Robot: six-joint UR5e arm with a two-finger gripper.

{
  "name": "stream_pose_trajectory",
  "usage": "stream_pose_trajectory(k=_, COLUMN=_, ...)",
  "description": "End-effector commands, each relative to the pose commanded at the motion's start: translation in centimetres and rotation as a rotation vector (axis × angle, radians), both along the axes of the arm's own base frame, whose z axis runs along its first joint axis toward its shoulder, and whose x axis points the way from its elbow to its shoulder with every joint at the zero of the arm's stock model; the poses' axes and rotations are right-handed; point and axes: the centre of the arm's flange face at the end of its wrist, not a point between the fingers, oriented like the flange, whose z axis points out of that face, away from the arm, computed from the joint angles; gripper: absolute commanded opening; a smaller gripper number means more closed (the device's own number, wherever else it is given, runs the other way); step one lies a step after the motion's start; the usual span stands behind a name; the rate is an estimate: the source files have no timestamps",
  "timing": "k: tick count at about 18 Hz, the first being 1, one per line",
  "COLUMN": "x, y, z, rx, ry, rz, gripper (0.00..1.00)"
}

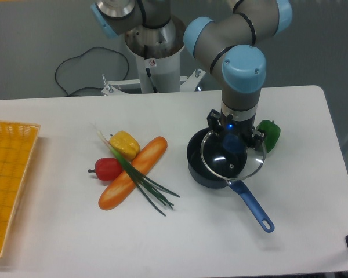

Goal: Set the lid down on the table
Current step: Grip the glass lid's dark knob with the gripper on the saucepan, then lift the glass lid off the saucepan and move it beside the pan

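Note:
The round glass lid point(232, 162) with a thin metal rim hangs just above the dark blue saucepan point(204, 163), shifted a little to the pan's right. My gripper point(233, 141) comes straight down from above and is shut on the lid's dark blue knob point(232, 144). The white table point(313, 145) spreads out all around the pan.
A green pepper point(269, 134) sits just right of the gripper. The pan's blue handle point(252, 205) points to the front right. A baguette point(133, 172), spring onion point(140, 179), yellow pepper point(124, 142) and red pepper point(108, 168) lie left of the pan. A yellow woven tray point(7, 174) is at the far left.

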Motion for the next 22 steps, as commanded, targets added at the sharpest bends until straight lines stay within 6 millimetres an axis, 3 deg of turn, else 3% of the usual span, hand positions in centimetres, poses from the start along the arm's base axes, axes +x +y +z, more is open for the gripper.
stream_pose_trajectory(k=6, x=-1.6, y=0.1, z=1.0, rx=0.011, ry=0.027, rz=0.062, gripper=0.55)
stream_pose_trajectory(k=12, x=-5.4, y=-1.5, z=1.7, rx=0.030, ry=0.052, rz=0.103, gripper=0.55)
stream_pose_trajectory(k=16, x=-7.5, y=-1.2, z=1.7, rx=0.045, ry=0.067, rz=0.114, gripper=0.55)
stream_pose_trajectory(k=22, x=-10.6, y=-2.5, z=-0.3, rx=0.052, ry=0.084, rz=0.153, gripper=0.55)
